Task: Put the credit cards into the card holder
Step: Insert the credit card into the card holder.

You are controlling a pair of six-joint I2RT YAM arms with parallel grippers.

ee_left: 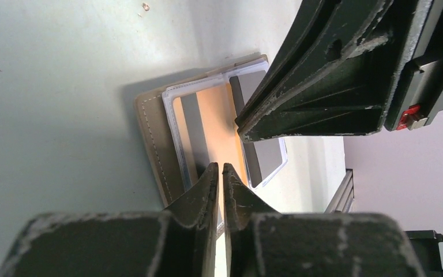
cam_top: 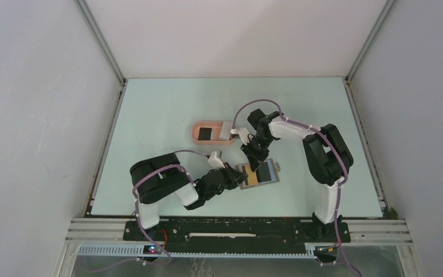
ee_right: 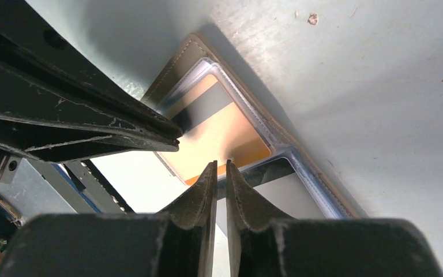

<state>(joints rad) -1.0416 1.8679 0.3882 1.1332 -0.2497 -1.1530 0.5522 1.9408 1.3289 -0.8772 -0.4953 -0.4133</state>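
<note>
From above, on the pale green bench (cam_top: 167, 109), the salmon-pink tray lies near the middle. A black card (cam_top: 206, 133) lies in it, and a whitish-grey card (cam_top: 226, 130) sits at its right end. Nearer the arms and apart from the tray lies the open tan wallet (cam_top: 271, 173), with a yellow-orange card (cam_top: 252, 180) showing on it. The left tool (cam_top: 239, 176) reaches the wallet's left edge, and the right tool (cam_top: 254, 161) comes down at its far edge.

Through the left wrist camera, the left tool's fingers are drawn almost together, with only a thin slit between them. Their tips are at the near edge of the yellow-orange card, which lies with its dark stripe among the wallet's clear sleeves. Whether they nip the card cannot be told. The right tool's tips touch down on the card's other side, beside a dark grey card (ee_left: 265, 158) in the next sleeve.

Through the right wrist camera, the right tool's fingers are likewise nearly pressed together, tips at the orange card's edge where the sleeves meet. The left tool's tips lie over the stripe.
</note>
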